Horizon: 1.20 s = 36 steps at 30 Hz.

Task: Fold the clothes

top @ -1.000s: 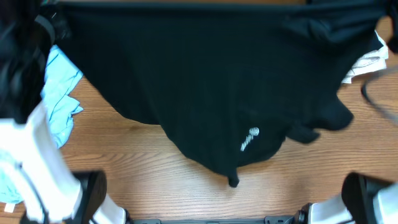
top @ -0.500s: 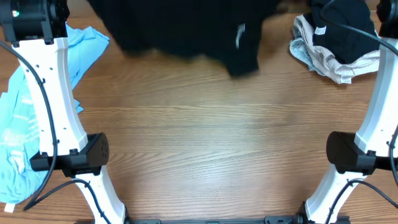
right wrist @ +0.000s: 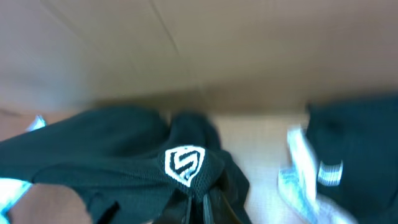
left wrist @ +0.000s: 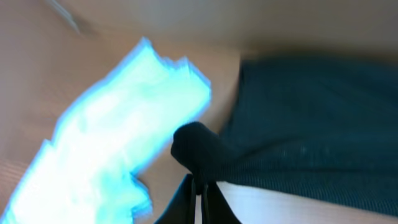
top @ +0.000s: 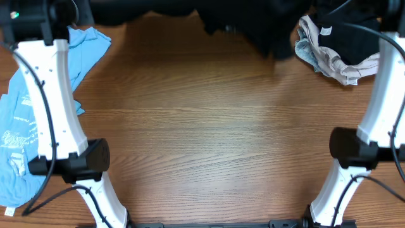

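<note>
The large black garment [top: 253,25] of the clothes hangs in the air between my grippers, mostly cut off by the top of the overhead view. My left gripper [left wrist: 200,196] is shut on a pinched corner of this black fabric [left wrist: 311,112]. A fold of the same garment [right wrist: 93,155] sits in my shut right gripper [right wrist: 204,208], just below its white shield logo [right wrist: 185,165]. Only the left gripper shows in the overhead view, along with the white arms.
A light blue garment [top: 25,126] lies at the left under the left arm and shows blurred in the left wrist view [left wrist: 112,143]. A crumpled pale garment [top: 329,57] with another black piece [top: 354,38] sits at the far right. Bare wooden table [top: 209,139] fills the middle.
The black garment, which hung spread over the upper half of the overhead view, has moved mostly out of the top of that view. Both arms have moved lower.
</note>
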Available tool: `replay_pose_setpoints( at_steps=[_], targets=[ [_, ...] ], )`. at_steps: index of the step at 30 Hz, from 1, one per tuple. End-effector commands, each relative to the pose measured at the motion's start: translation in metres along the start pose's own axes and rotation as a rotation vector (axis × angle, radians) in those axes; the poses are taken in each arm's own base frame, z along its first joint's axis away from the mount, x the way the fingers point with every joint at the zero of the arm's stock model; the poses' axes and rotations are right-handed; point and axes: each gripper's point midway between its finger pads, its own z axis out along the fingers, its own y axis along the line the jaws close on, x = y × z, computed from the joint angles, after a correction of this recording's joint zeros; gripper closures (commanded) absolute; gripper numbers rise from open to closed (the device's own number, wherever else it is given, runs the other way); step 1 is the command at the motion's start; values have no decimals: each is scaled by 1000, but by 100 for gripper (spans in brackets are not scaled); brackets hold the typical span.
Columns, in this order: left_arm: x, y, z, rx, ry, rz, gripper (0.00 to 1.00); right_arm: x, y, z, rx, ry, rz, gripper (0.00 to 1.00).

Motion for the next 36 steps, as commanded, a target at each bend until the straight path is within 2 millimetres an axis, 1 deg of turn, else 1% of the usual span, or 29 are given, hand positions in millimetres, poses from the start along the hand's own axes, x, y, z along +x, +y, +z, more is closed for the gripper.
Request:
replay_pose_setpoints(
  at_steps=[1,3,5,8,11,13,15,17,19,20,21,22,23,27,30,33,36],
  targets=[
    [54,3,50,-7,259,-8,96,32,-24,26,57,133,46,96],
    [75,4,52,-19,349,-12,96,45,-24,25,61,187,64,96],
    [85,4,47,-18,393,-50,96,54,-24,22,61,224,80,96],
    [85,-11,38,70,394,-73,96,76,-22,17,58,312,110,96],
    [85,-20,32,125,395,-83,96,82,-20,17,50,337,136,96],
    [91,-19,30,123,416,-82,96,85,-20,16,56,349,167,96],
    [106,-14,29,94,463,-75,96,95,-20,15,61,384,186,96],
    [127,-4,28,40,523,-67,96,111,-24,13,82,442,203,96],
    [150,9,24,-35,583,-71,95,134,-30,10,121,516,221,96],
    [161,16,20,-72,609,-74,95,145,-34,5,151,548,238,96],
    [175,20,14,-95,641,-84,95,161,-39,-3,193,588,250,96],
    [184,22,10,-100,657,-94,96,168,-39,-9,200,603,254,96],
    [192,22,5,-103,671,-103,96,177,-38,-17,203,622,261,96],
    [213,26,-7,-119,689,-132,96,206,-30,-41,207,633,284,96],
    [228,26,-11,-125,710,-147,96,236,-22,-53,194,653,300,96],
    [247,27,-7,-139,758,-156,96,273,-20,-57,193,697,345,96],
    [270,27,2,-159,819,-163,96,316,-23,-53,202,764,391,96]
  ],
)
